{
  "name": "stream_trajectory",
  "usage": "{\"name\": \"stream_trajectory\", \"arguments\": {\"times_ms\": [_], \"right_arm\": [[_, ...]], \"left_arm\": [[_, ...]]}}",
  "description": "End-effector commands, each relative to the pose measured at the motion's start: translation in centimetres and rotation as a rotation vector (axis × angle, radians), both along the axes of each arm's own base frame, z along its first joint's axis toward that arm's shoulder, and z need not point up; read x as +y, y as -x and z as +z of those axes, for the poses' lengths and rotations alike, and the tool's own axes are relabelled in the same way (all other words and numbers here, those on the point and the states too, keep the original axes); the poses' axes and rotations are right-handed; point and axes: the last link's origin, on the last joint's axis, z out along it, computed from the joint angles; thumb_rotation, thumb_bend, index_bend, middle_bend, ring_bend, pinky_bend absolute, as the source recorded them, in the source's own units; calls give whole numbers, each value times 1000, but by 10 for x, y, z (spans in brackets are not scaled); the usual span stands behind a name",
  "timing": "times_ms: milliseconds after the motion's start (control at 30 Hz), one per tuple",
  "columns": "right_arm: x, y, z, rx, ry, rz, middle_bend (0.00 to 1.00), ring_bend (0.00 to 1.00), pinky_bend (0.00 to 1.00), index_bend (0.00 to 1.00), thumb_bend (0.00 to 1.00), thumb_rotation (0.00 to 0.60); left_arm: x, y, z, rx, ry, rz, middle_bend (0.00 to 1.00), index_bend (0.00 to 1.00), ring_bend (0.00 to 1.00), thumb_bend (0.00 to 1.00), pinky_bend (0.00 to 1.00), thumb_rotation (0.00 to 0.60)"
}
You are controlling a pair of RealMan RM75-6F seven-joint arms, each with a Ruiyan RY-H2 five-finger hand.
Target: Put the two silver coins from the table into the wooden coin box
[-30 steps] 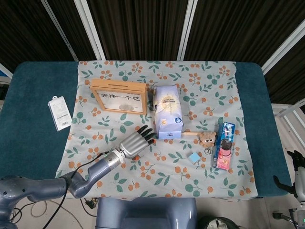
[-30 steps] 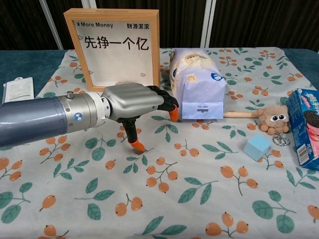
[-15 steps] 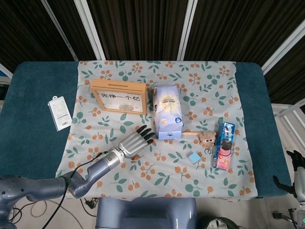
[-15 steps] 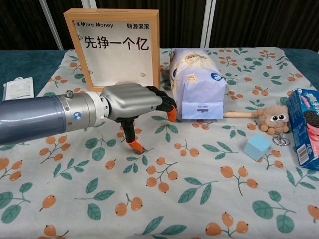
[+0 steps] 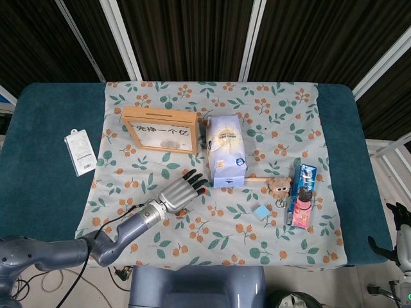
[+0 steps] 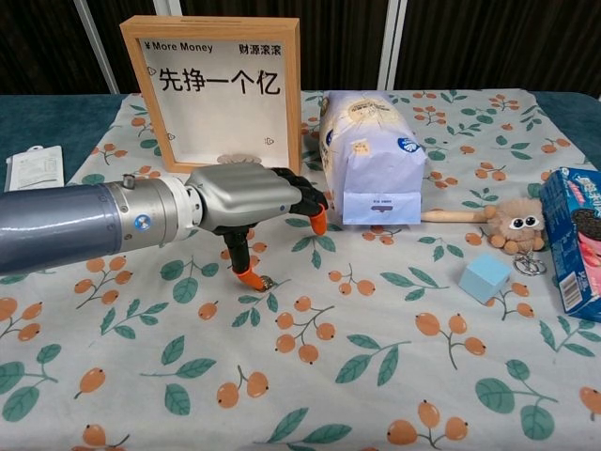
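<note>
Head view first: left hand [image 5: 182,192] hangs low over the flowered cloth [image 5: 282,122], fingers stretched forward and a little apart, at about five o'clock from the wooden coin box [image 5: 160,130] and just beside the pale blue bag [image 5: 226,151]. No coin can be made out from up here; the hand covers that patch. At four o'clock, off the table's corner, part of the right hand [image 5: 399,215] shows, its dark fingers and thumb spread apart.

Chest view: the left hand's thumb points down, its orange tip touching the cloth, and a small silvery coin [image 6: 267,280] seems to lie right at that tip; the second coin I cannot find. The other fingers reach toward the bag, open and holding nothing.

Risk, as I judge it: a flat coin on soft cloth gives little edge to catch, so the thumb may just push it along or bunch the fabric. A slipped pinch could send it under the bag.
</note>
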Motion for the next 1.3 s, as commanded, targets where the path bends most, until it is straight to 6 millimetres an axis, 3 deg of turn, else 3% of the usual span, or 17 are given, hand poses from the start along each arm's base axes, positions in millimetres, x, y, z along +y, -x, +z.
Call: {"name": "stream_trajectory", "arguments": {"times_ms": [33,1300], "right_arm": [[0,0,0,0,-1,-1,46,36,0,125,369,600],[0,0,0,-1,-8,-18,46,36,0,126,369,600]], "left_arm": [[0,1,-1,4,4,1,72,243,0,8,0,600],[2,-1,0,42,-4,-1,72,254,0,8,0,600]]}}
